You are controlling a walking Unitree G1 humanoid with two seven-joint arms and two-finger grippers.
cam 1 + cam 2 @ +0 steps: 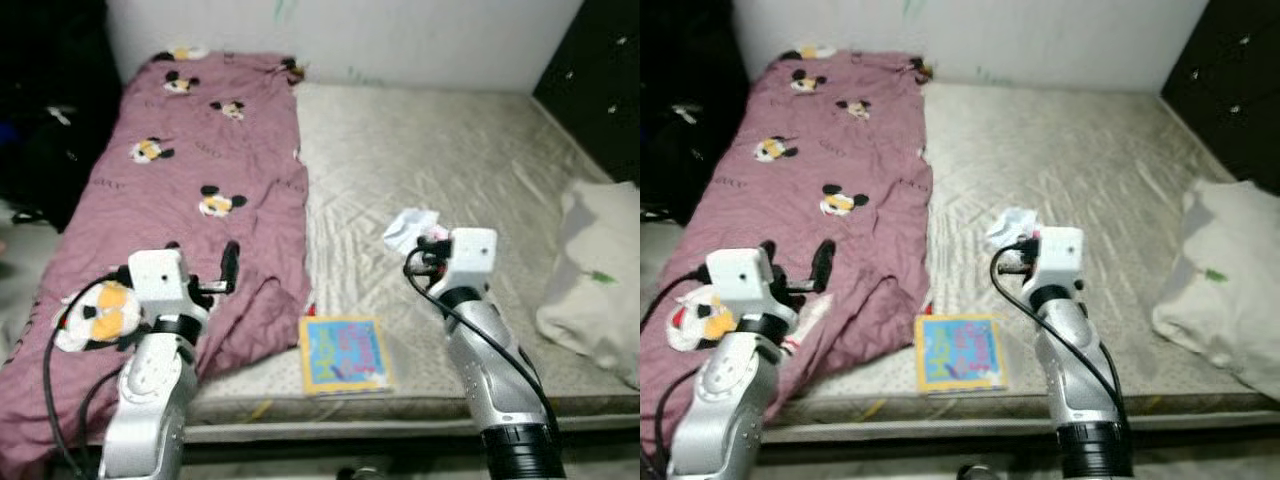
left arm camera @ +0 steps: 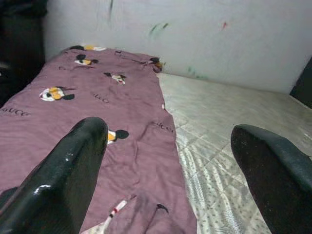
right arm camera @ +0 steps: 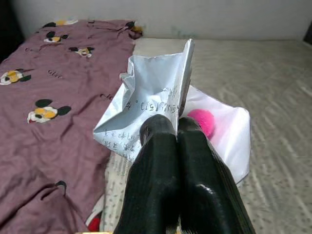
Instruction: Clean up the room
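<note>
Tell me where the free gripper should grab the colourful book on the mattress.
Take the book by its near edge, coming in from the foot of the mattress: it lies flat, close to that edge. The left gripper is open.

Both silver arms reach forward from the bottom of the head views, elbows low, wrists raised. The left end effector [image 1: 228, 268] sits on the left, its two black fingers [image 2: 73, 161] spread wide apart with nothing between them. The right end effector [image 3: 170, 129] is held up on the right, its fingers [image 3: 156, 165] pressed together side by side, pinching the lower edge of a crumpled paper [image 3: 146, 97]. Black cables loop along both wrists.
</note>
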